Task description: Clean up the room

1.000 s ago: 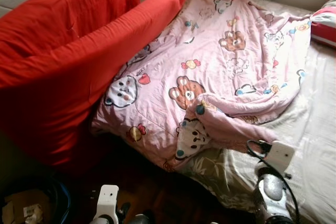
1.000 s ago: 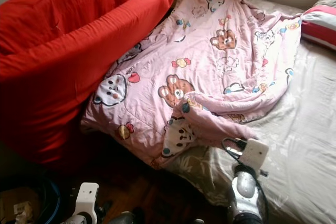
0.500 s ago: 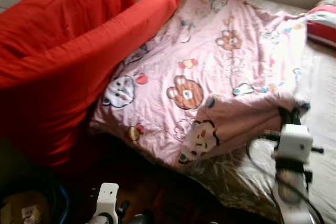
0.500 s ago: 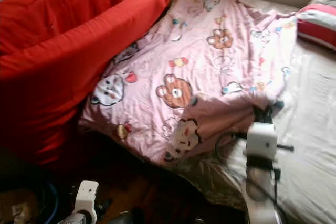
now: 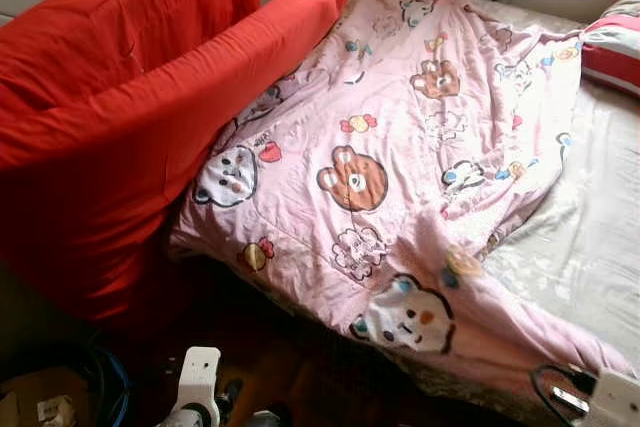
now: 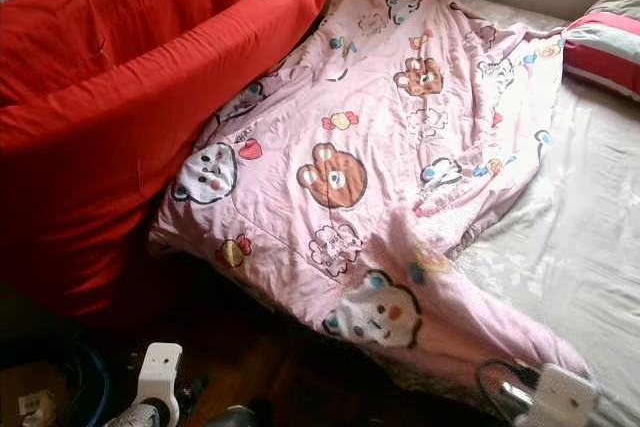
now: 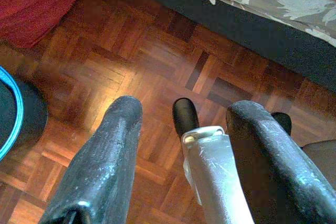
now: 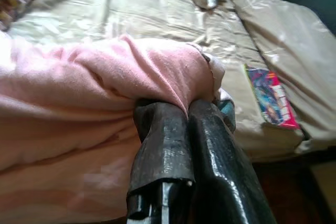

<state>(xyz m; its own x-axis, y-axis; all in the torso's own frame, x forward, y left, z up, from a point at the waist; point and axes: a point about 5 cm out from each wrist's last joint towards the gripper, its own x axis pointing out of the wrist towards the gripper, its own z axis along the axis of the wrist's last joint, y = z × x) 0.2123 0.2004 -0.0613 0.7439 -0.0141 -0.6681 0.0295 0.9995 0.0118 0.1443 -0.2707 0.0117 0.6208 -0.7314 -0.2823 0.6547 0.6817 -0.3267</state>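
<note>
1. The right gripper (image 8: 181, 111) has its fingers pinched tight on a corner of the pink quilt (image 5: 400, 147), low at the bed's near edge.
2. The quilt lies spread over the bed (image 5: 590, 227), its left side against the red cushions (image 5: 130, 97).
3. The left gripper (image 7: 178, 129) hangs over the wood floor (image 7: 121, 51), fingers apart and holding nothing.

The left gripper (image 7: 181, 145) has two long, thick black fingers (image 7: 100, 166) with a scuffed, dully shining surface and rounded tips. Between them sits a silver metal limb capped by a black rounded end. The right gripper (image 8: 184, 114) has the same worn, textured black fingers (image 8: 157, 150). Behind it sits a white boxy wrist housing (image 6: 555, 397) with a looping black cable beside it.
</note>
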